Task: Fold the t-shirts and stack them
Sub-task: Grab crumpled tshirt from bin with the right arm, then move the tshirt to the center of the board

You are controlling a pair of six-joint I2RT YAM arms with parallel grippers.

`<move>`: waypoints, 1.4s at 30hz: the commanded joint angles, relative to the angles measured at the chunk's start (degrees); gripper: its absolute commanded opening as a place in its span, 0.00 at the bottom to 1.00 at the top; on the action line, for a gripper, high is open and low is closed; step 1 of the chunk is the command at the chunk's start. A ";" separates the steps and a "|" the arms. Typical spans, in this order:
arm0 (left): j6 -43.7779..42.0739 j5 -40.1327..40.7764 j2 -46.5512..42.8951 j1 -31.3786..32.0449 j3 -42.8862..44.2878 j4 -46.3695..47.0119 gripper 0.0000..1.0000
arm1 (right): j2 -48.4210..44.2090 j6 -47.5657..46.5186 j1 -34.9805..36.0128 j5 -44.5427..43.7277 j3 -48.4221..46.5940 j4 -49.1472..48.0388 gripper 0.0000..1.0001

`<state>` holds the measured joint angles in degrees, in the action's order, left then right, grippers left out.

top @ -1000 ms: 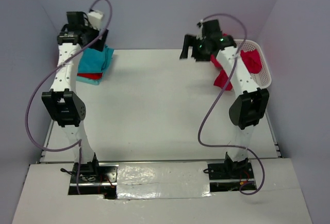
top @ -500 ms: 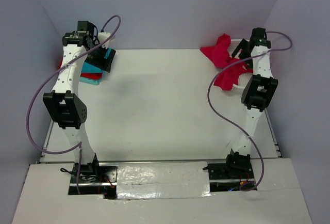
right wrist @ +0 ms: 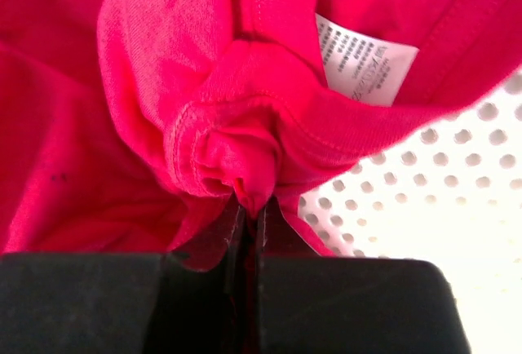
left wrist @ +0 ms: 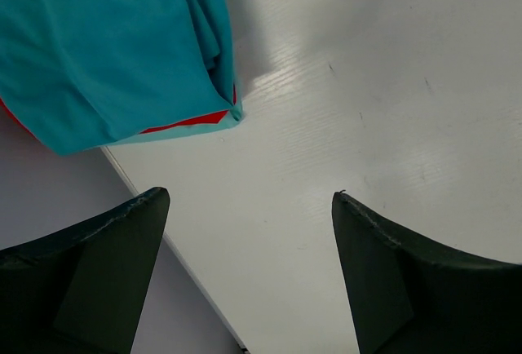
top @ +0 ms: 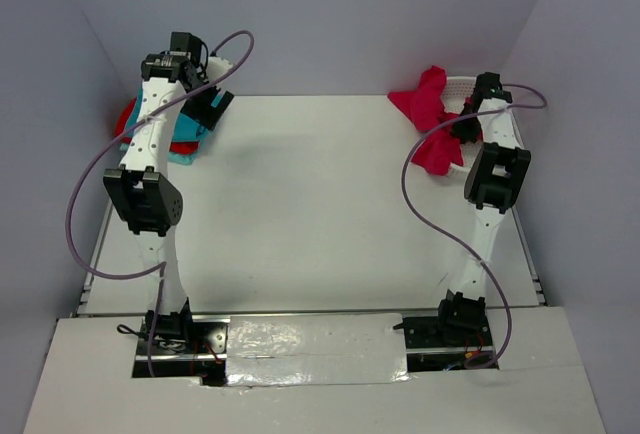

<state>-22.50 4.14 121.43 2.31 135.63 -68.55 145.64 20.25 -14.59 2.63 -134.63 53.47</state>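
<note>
A folded teal t-shirt lies at the table's far left corner on top of a red one; the same stack shows from above. My left gripper hovers open just beside this stack over bare table, nothing between its fingers. My right gripper is down in the white mesh basket, shut on a bunched fold of a pinkish-red t-shirt close to its white label. From above, that t-shirt spills over the basket's left rim.
The basket stands at the far right corner against the wall. The table's left edge runs under my left gripper. Purple cables loop off both arms. Grey walls close in the back and both sides.
My right arm swung right from over the table to the basket, dipped in and shut on the pinkish-red t-shirt. My left gripper sank a little by the teal stack, still open.
</note>
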 commanded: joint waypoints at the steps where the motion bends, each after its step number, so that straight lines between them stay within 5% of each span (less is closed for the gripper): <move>1: -1.40 1.75 -0.31 0.15 -1.42 1.14 0.93 | -6.57 -0.21 0.44 -1.31 3.49 0.06 0.00; 9: 0.34 1.22 -8.13 0.07 -6.61 5.88 0.93 | -24.07 -0.47 2.54 -8.34 -1.42 -4.25 0.00; 12: 2.37 0.87 -12.60 -0.02 -9.50 7.81 0.93 | -39.40 -1.53 5.18 -10.98 3.56 -10.74 0.00; 16: 7.46 -3.51 -20.60 -2.82 -15.74 12.38 0.94 | -57.16 -5.21 11.85 -13.62 13.94 -25.65 0.00; 22: 12.13 -13.28 -26.50 -13.46 -17.94 12.82 0.92 | -76.99 -11.03 34.25 -12.93 26.51 -39.56 0.00; 29: 11.26 -13.90 -29.41 -15.49 -16.81 13.01 0.94 | -74.11 -2.87 51.76 -7.20 32.23 -38.19 0.00; 32: 10.47 -14.77 -28.00 -15.49 -15.49 12.39 0.93 | -65.52 3.03 52.91 -7.38 31.72 -34.59 0.02; 35: 10.11 -15.30 -25.46 -15.49 -13.56 11.69 0.91 | -47.02 4.45 52.82 -10.71 22.45 -25.28 0.03; 38: 9.67 -15.74 -22.82 -15.58 -12.06 11.25 0.90 | -34.15 5.23 51.77 -9.14 7.70 -15.79 0.18; 39: 9.50 -15.92 -22.46 -15.58 -12.06 11.08 0.89 | -26.63 5.59 51.16 -8.53 3.80 -11.33 0.46; 41: 8.97 -16.09 -22.46 -15.31 -13.72 11.51 0.89 | -19.04 7.07 49.14 -5.38 -2.99 -7.70 0.76; 42: 8.62 -16.27 -22.90 -15.23 -14.60 12.38 0.89 | -18.04 7.26 48.61 -3.79 -3.36 -6.46 0.99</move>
<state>-12.14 -10.24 98.78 -13.23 121.54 -57.36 126.74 25.41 36.75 -4.12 -131.07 34.35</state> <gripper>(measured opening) 0.888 0.840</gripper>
